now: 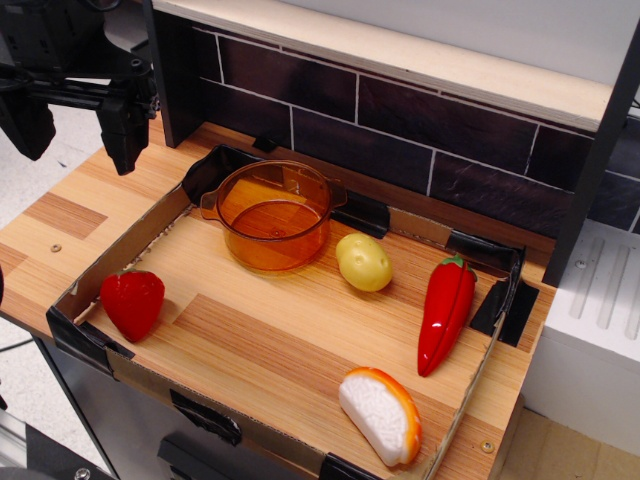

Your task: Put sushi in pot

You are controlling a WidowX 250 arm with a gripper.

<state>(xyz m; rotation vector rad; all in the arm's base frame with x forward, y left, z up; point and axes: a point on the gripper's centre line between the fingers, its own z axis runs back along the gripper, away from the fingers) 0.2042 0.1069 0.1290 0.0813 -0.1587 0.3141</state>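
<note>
- Sushi (381, 414) is sitting on the tabletop (260, 340) at the near edge of the cardboard tray (150, 232), pretty much the opposite corner from the end effector (75, 125), so well apart from it.
- End effector hangs up over the far left corner, outside the tray, two dark fingers spread wide with nothing between them.
- Pot (273, 213) is between the two, much nearer the end effector than the sushi is, upright and looks empty.
- So the step in hand is the reach, I'd say. Nothing's been picked up yet.
- Tip: go in high over the pot and strawberry (132, 303), then drop straight down.
- Sushi lies angled, so I'd turn the fingers to pinch across its narrow width, orange side to rice side.
- Pepper (445, 312) and potato (364, 261) sit near the route back, so lift clear before heading to the pot.
</note>
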